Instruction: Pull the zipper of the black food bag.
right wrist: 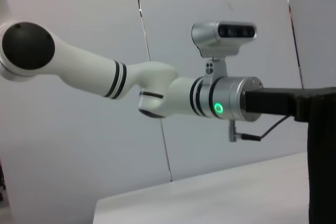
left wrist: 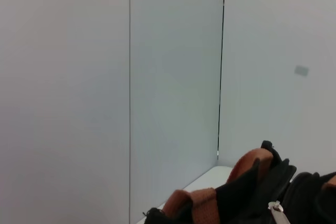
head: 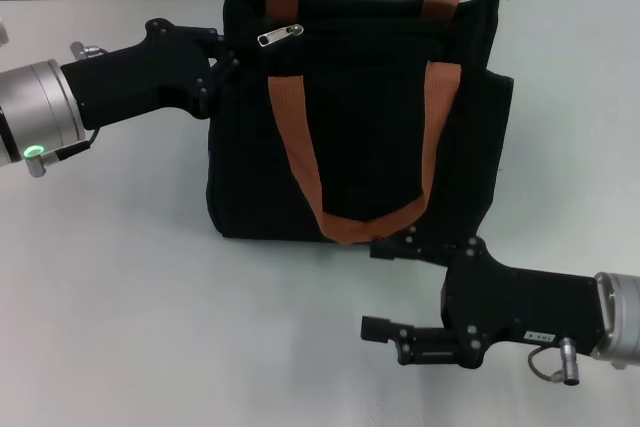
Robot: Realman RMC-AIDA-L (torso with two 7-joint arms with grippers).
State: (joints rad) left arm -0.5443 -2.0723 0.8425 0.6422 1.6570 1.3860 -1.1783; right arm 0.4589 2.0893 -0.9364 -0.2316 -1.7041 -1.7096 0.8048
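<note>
Pressing at the black food bag's top-left corner, the left gripper is seen beside the zipper, grip unreadable; the right gripper is spread, empty, below.

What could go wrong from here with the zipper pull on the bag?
1. The left pincer sits at the black food bag's upper corner, short of the zipper; closing here would likely catch fabric instead of the tab.
2. The right pincer is open near the bag's base, not holding it, so the bag may slide when pulled.
3. The orange strap lies just under the tab and could snag.
</note>
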